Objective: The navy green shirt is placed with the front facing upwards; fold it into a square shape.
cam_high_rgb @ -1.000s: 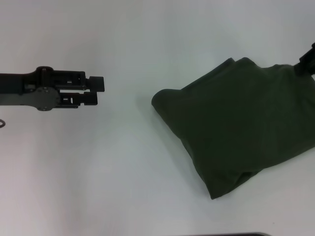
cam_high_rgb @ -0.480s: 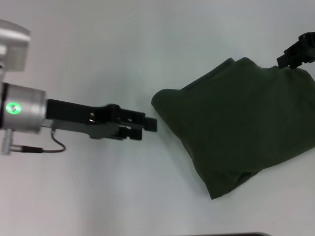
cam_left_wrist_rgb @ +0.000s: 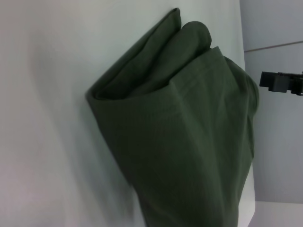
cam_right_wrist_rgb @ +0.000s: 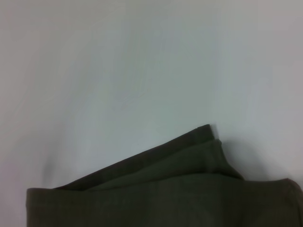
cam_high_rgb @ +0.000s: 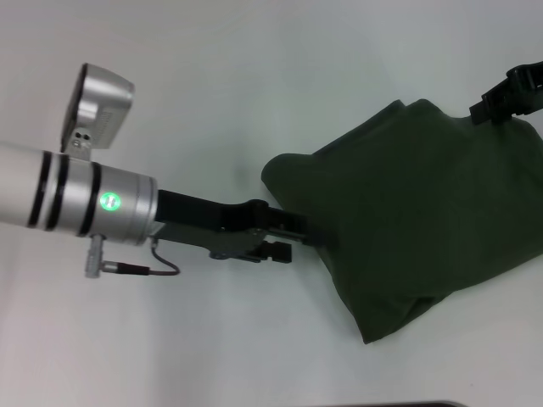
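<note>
Left gripper [cam_high_rgb: 293,237]: has reached across the bench [cam_high_rgb: 212,76] to the shirt's near folded edge — jaws' state I cannot tell.
Right gripper [cam_high_rgb: 509,91]: hovers at the far corner, jaws unclear.
Navy green shirt [cam_high_rgb: 416,212]: folded, rumpled bundle at bench right — likely a final tidy.

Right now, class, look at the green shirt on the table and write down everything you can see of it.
The navy green shirt is plain dark olive, of soft cotton-like cloth, already folded into a thick, uneven bundle of several layers with rounded fold edges. No lettering or collar shows. It lies on the white table, toward the robot's right. The left tool reaches its near-left edge; whether it grips is unclear. The right tool is at its far right corner.
</note>
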